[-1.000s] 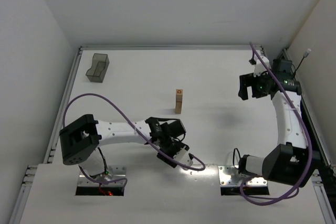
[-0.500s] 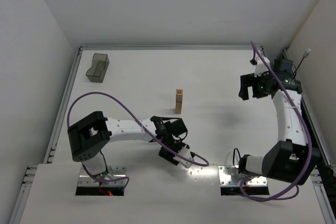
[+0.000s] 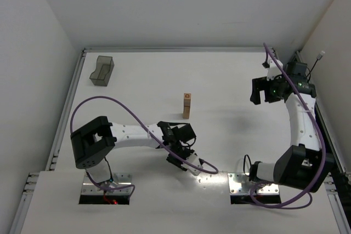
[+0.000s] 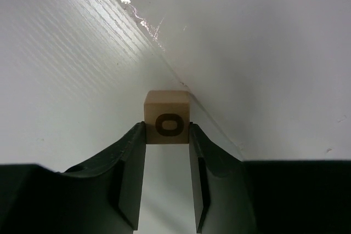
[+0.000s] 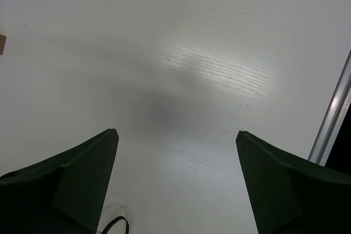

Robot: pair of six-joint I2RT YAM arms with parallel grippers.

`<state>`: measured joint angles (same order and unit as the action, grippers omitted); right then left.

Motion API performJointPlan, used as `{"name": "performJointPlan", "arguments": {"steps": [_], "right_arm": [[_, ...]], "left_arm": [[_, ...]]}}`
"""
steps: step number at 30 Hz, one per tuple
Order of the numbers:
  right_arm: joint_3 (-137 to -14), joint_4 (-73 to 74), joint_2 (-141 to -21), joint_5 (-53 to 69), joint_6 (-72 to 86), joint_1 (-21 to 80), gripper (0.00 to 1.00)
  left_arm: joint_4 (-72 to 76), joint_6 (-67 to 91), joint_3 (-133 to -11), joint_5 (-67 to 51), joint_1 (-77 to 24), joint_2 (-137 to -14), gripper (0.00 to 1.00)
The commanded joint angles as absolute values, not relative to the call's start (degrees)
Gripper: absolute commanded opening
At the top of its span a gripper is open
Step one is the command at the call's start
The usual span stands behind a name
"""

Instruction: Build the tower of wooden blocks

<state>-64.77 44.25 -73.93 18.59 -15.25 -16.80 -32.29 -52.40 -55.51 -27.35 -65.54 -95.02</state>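
A small wood block [image 4: 166, 109] with a dark ring mark on its near face sits between the fingertips of my left gripper [image 4: 167, 131], which is shut on it, low over the table near the front seam. In the top view the left gripper [image 3: 179, 160] hides the block. The tower [image 3: 187, 106], a narrow tan column one block wide with a ring mark on top, stands mid-table, well beyond the left gripper. Its edge shows as a tan sliver in the right wrist view [image 5: 1, 44]. My right gripper [image 3: 262, 92] is open and empty [image 5: 177, 132] above the table's right side.
A translucent dark-grey plastic bin [image 3: 102, 70] stands at the back left. A seam [image 4: 164, 53] between the table and the front plate runs past the held block. A metal rail [image 5: 334, 119] lines the table's right edge. Purple cables loop around both arms.
My left arm has swung its elbow to the right and the left gripper has shifted slightly downward. The right arm has barely moved. The tower is unchanged.
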Motion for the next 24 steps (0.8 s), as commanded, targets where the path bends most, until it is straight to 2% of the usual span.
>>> {"name": "performJointPlan", "arguments": {"steps": [1,2,8,12,19,24], "right_arm": [[-66.5,43.7,-74.0,20.8,-15.7,-17.1,0.86],[-66.5,43.7,-74.0,21.6,-15.7,-17.1,0.86],[-67.1,44.7,-73.3,25.0,-15.2,-16.6,0.86],[-68.2,47.4,-73.3,30.0,-16.3,-16.0,0.86],[-70.8,47.3,-72.7,32.9,-15.2,-16.0,0.86],[-74.3,49.6,-74.1,34.0,-15.2,-16.0,0.86]], "left_arm": [[-31.1,-51.1,-57.4,-28.1,-65.4,-94.6,0.05],[-31.1,-49.7,-58.1,-27.6,-65.4,-94.6,0.0],[-26.7,-27.0,-59.4,-25.6,-66.5,-88.1,0.0],[-29.9,-15.7,-63.8,-23.0,-66.5,-84.7,0.0],[-30.4,1.8,-69.8,-9.1,-67.7,-75.0,0.0],[-39.3,10.3,-80.8,1.0,-68.4,-78.3,0.0]]}}
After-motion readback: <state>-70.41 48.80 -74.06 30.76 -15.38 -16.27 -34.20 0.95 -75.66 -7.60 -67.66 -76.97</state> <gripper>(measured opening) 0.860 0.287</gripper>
